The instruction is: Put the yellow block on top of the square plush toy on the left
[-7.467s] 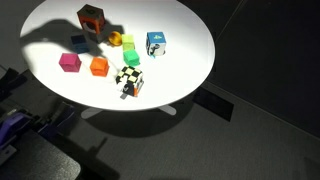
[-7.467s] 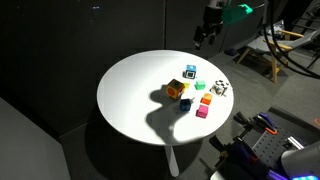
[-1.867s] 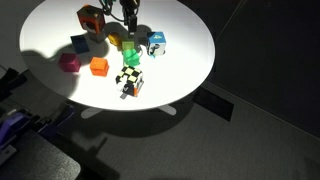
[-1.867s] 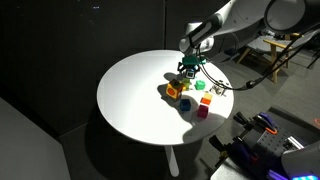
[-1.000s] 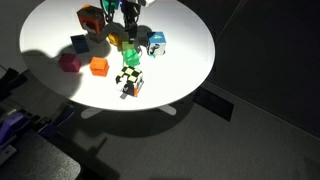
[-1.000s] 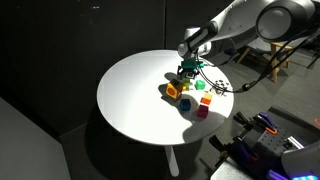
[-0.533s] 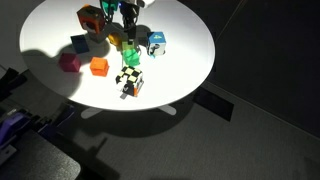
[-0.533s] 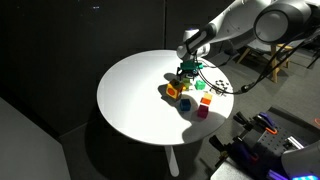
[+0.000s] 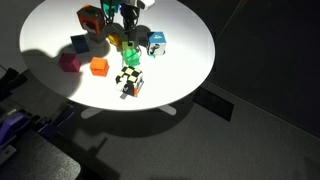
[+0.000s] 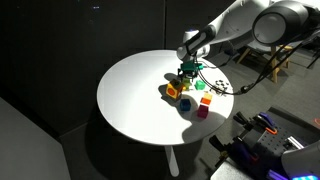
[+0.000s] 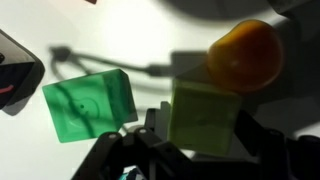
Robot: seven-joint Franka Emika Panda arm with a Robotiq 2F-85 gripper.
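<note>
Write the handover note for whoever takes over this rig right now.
Gripper: closed, low over the table, one finger on either side of the small pale yellow-green cube, shut on it.
The cube sits on the white round table, beside a green block and a round yellow-orange piece.
The soft orange plush cube stands apart with nothing on top.
Done: approach, grasp. Left: lift, set the cube on the plush.

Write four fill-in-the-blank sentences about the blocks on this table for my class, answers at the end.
The round table is coloured ___.
In the wrist view, the block beside the yellow block is ___.
The yellow-orange piece is ___ in shape.
The checkered cube is black and ___.
Missing words: white, green, round, pale yellow.
</note>
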